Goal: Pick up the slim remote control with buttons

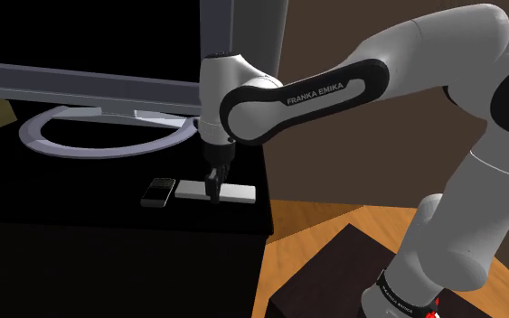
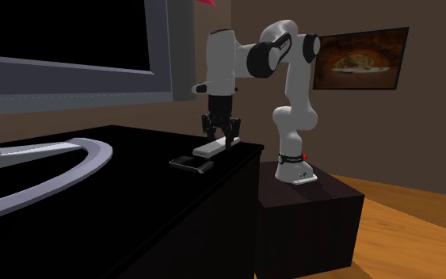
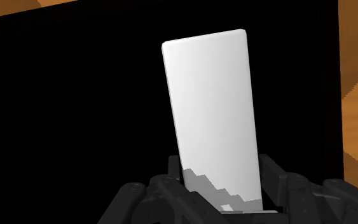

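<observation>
Remote control (image 3: pixel 212 108), gripped across its width by our half-open jaws, could slip from them if we lift abruptly.

Shoulder view: beside stand (image 1: pixel 334 271), high, looking down over black cabinet (image 1: pixel 62 203) toward TV base (image 1: pixel 108 147). Second exterior: low, cabinet's far end, facing arm (image 1: pixel 334 90) — white remote (image 1: pixel 240 191) shared. Wrist: close over remote.

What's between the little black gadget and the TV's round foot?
Nothing: just bare black tabletop between the black gadget and the TV's round foot, in the shoulder view.
</observation>
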### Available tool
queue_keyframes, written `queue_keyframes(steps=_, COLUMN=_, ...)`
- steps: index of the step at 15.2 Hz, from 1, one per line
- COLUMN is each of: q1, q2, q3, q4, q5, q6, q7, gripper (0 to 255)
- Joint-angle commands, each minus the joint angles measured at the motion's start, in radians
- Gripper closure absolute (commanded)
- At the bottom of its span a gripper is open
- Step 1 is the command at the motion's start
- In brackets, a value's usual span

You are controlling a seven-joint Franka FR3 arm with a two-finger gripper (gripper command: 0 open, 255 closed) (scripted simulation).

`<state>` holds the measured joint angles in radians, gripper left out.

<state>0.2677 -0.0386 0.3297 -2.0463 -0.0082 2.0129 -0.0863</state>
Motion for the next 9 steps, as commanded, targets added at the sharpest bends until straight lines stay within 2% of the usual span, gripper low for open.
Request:
queue_keyframes(steps=1, q1=0.0, q2=-0.007, q3=0.0, q4=0.019, q5=0.003, q6=-0.025, q7=-0.002, gripper=255)
queue_keyframes(steps=9, q1=-0.001, q2=-0.027, q3=-0.003, q4=0.105, q5=0.01, q6=-0.131, q7=-0.008, gripper=255)
